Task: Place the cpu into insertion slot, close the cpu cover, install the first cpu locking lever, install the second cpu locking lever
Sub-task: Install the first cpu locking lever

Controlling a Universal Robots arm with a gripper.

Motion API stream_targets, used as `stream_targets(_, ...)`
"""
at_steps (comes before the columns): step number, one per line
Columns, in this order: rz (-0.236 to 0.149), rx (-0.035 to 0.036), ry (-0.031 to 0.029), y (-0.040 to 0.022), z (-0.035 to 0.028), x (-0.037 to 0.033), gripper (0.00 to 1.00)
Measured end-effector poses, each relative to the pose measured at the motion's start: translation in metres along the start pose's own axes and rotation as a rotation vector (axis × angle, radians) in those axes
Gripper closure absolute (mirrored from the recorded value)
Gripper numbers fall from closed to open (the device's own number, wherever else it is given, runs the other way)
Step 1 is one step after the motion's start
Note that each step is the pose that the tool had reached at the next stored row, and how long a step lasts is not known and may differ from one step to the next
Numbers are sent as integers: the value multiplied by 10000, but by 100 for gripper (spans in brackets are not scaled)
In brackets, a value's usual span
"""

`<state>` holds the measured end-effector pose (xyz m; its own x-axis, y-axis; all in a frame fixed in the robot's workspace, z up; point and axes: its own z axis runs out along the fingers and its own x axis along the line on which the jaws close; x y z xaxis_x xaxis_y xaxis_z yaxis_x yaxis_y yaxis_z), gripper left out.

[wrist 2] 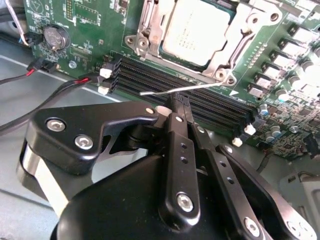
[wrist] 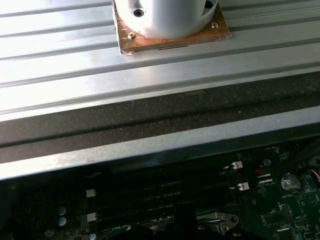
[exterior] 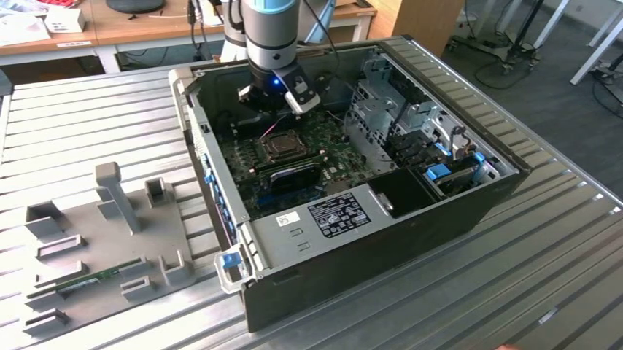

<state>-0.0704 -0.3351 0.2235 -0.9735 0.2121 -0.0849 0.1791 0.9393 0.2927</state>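
Note:
The cpu (wrist 2: 197, 30) lies flat in the insertion slot (exterior: 283, 146) on the green motherboard. Its dull grey top shows through the window of the cpu cover (wrist 2: 220, 62), which lies down over it. One thin silver locking lever (wrist 2: 210, 86) stands free of the socket and stretches across the black memory slots (wrist 2: 150, 77). My gripper (wrist 2: 176, 102) is shut, its fingertips pressed together right at this lever's middle. I cannot tell whether they touch it. In the exterior view the gripper (exterior: 277, 102) hangs inside the open computer case, just behind the socket.
A coin battery (wrist 2: 55, 36) and red and black cables (wrist 2: 50, 75) lie beside the memory slots. The case wall (wrist: 150, 145) rises close behind the board. A metal drive cage (exterior: 409, 124) fills the case's right part. A grey fixture plate (exterior: 98, 233) sits on the exterior view's left.

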Motion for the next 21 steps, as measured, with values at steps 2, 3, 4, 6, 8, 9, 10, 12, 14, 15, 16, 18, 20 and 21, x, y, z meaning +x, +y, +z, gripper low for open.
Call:
stream_targets(2, -1, 3, 3, -1, 3, -2, 89)
stream_targets(3, -2, 3, 3, -1, 4, -4, 89)
stream_targets(4, -2, 0, 3, -1, 6, -7, 89)
stream_targets(6, 0, -3, 2, -1, 9, -9, 89)
stream_targets(8, 1, -3, 2, -1, 10, -9, 89)
stream_targets(9, 0, -4, 2, -1, 10, -9, 89)
stream_targets(10, -1, -4, 2, -1, 10, -10, 89)
stream_targets(12, 0, -14, 1, -3, 20, -9, 89)
stream_targets(14, 0, -11, 3, -8, 34, -8, 89)
stream_targets(15, 1, -13, 3, -11, 41, -7, 89)
stream_targets(16, 1, -14, 3, -12, 46, -7, 89)
stream_targets(18, 1, -17, 6, -13, 49, -8, 89)
stream_targets(20, 1, -23, 7, -13, 54, -14, 89)
stream_targets(21, 2, -25, 6, -12, 57, -20, 89)
